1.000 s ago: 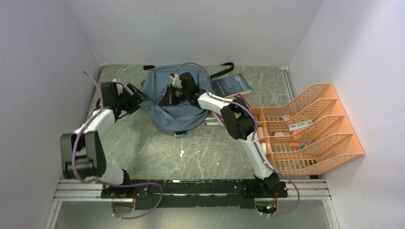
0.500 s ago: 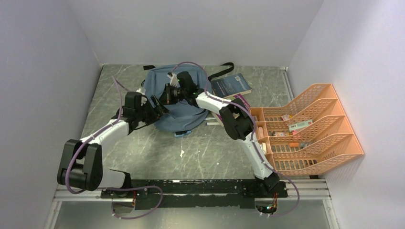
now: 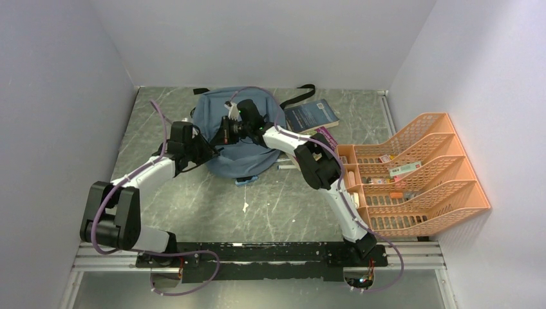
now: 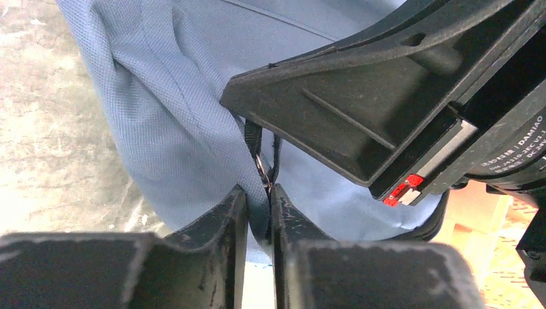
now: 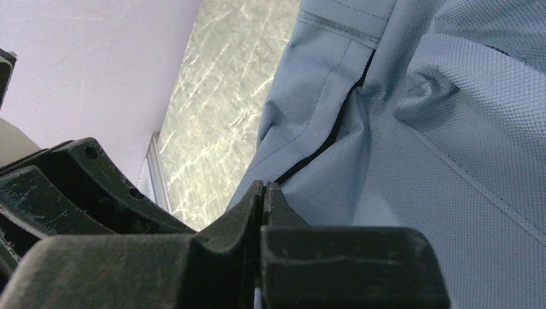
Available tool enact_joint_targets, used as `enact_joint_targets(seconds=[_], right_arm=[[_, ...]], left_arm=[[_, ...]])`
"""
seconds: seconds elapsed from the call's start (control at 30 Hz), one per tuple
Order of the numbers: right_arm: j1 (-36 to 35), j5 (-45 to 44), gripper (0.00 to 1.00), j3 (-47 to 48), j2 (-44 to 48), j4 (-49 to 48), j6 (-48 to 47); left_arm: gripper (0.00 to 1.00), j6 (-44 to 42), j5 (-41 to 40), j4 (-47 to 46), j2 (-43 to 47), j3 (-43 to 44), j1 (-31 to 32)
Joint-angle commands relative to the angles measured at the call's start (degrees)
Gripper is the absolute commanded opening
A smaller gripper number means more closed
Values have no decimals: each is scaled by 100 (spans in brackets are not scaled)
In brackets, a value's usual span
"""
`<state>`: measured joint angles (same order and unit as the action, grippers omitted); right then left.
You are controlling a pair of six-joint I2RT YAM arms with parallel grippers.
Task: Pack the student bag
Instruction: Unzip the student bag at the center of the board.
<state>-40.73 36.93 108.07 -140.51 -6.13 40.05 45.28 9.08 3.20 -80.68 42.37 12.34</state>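
The student bag (image 3: pixel 254 161), grey-blue fabric, lies at the back middle of the table. My left gripper (image 3: pixel 213 149) reaches it from the left. In the left wrist view the left gripper (image 4: pixel 259 193) is shut on a fold of the bag (image 4: pixel 167 96), just below a metal zipper pull (image 4: pixel 261 164). My right gripper (image 3: pixel 224 134) comes from the right and rests on the bag's top, close to the left one. In the right wrist view the right gripper (image 5: pixel 264 187) is shut, tips together on the bag (image 5: pixel 451 129) by the end of a black zipper line (image 5: pixel 328 138).
A blue book (image 3: pixel 312 116) and a magenta one (image 3: pixel 325 136) lie right of the bag. An orange mesh rack (image 3: pixel 418 174) holding small items stands at the right wall. A white scrap (image 3: pixel 245 206) lies on the marble table. Walls close in left, back and right.
My left arm swung in from the left side of the table to the bag, and its jaws closed on the fabric by the zipper pull. The right gripper stayed shut and barely shifted.
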Motion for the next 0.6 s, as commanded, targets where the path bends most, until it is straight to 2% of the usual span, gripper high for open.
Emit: enact_joint_targets(seconds=[0.0, 0.07, 0.57], right_arm=[[-22, -91, 0, 151, 113, -50, -77], [-31, -145, 0, 302, 24, -23, -85], [-31, -1365, 0, 2392, -1281, 277, -256]], left_arm=[[8, -209, 5, 75, 125, 25, 49], [5, -317, 78, 150, 213, -10, 57], [5, -492, 230, 822, 1230, -1015, 120]])
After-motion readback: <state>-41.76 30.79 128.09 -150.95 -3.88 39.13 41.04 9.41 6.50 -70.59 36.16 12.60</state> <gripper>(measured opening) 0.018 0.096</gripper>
